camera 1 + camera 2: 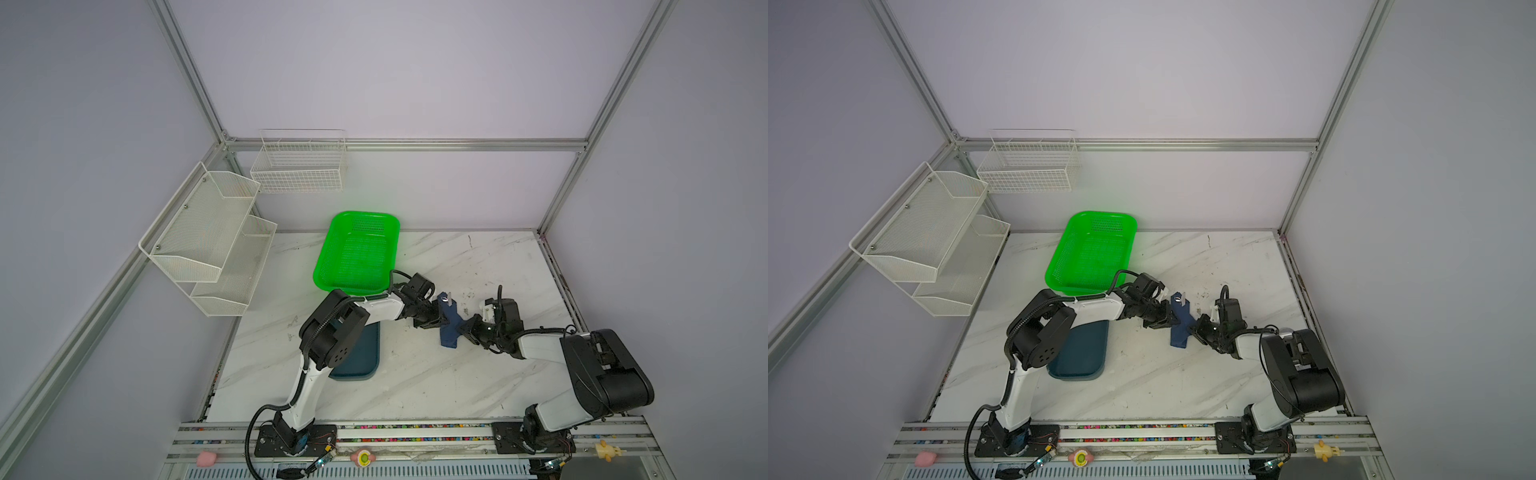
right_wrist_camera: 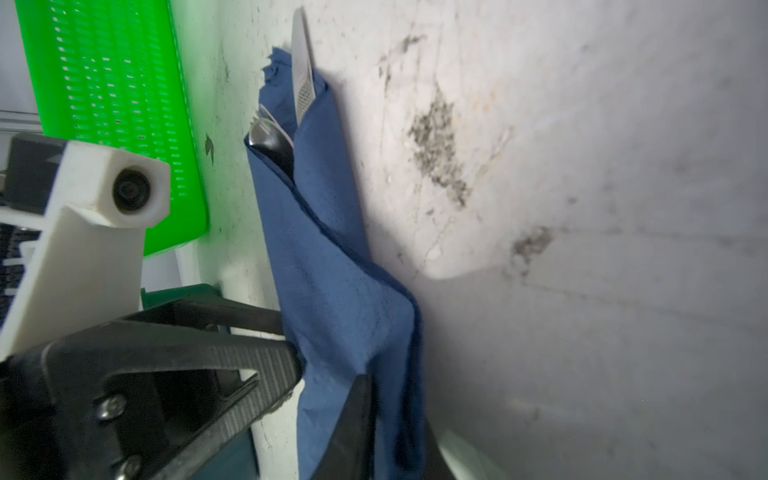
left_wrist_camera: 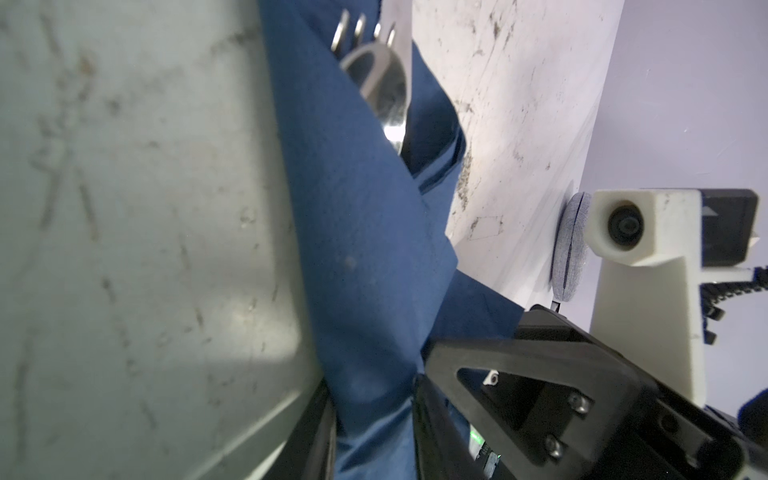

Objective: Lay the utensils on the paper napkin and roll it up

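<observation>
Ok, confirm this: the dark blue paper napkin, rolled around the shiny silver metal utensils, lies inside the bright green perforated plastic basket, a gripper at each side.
No. The dark blue paper napkin, rolled around the shiny silver metal utensils, lies on the white marble table, outside the bright green perforated plastic basket, the left gripper and right gripper at its sides. Both top views show this.

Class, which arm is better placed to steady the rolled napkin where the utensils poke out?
Left, probably. The left gripper grips the paper napkin nearer the protruding utensils; the right gripper sits toward the other end.
</observation>
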{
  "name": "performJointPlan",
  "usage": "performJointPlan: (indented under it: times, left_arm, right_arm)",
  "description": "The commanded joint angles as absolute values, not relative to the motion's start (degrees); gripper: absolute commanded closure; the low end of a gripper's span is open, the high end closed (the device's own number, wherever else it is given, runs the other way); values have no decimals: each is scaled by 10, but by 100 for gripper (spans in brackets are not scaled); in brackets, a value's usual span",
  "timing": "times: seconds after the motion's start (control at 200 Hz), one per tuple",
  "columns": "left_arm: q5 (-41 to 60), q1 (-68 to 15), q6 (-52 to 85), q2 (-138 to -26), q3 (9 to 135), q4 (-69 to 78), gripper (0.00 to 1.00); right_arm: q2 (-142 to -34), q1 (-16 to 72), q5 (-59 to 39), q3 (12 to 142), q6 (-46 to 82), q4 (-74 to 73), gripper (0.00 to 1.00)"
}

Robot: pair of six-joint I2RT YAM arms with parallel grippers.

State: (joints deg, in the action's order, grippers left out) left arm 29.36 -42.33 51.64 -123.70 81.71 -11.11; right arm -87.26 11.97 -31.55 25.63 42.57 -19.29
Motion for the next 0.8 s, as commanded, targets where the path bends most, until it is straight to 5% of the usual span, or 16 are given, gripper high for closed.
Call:
performJointPlan:
  times: [0.0, 0.27, 0.795]
  left_arm:
    - [274, -430, 500, -1274, 834, -183, 69]
    - [276, -430, 491, -1282, 846, -186, 69]
    - [275, -431, 492, -1283, 846, -185, 71]
  right_arm:
    - [-866, 113, -320, 266, 417, -149, 79]
    - [-910, 112, -340, 281, 397, -163, 60]
    - [-967, 112, -370, 285, 389, -234, 59]
